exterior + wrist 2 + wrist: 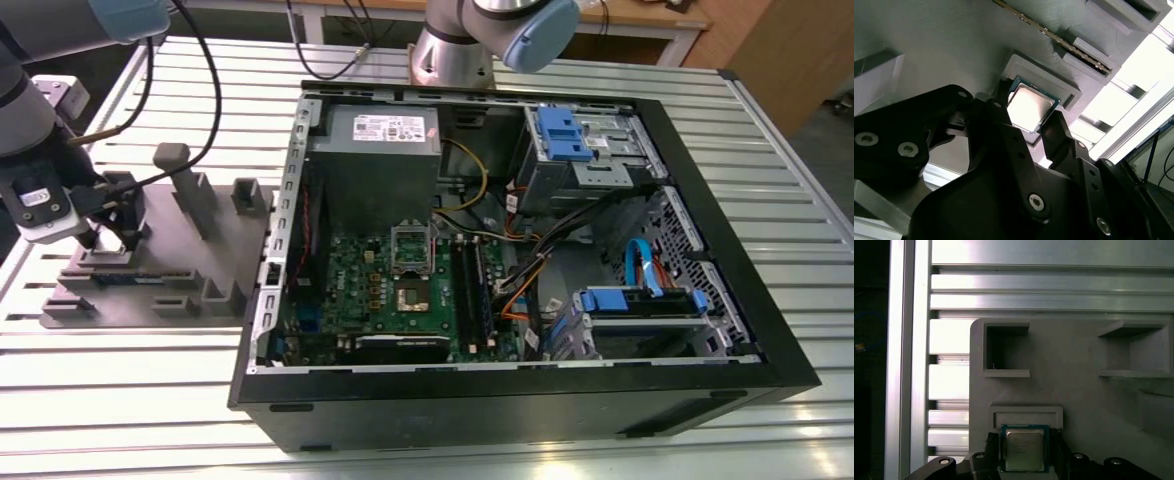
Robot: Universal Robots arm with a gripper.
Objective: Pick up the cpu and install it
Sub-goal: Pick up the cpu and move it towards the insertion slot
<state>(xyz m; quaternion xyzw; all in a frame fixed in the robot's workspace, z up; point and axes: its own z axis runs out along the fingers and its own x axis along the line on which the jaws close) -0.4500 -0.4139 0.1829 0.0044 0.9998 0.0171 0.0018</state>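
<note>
Straddling small square silvery-topped cpu [1025, 450] with black gripper [1024, 440] spread open, in grey plastic fixture [1079, 390] at the exterior view's left; not yet lifted or installed.

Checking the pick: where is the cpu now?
In both wrist views the cpu lies in a shallow recess of the grey fixture, under the gripper; the fixture stands on the exterior view's left, beside the computer case.
</note>
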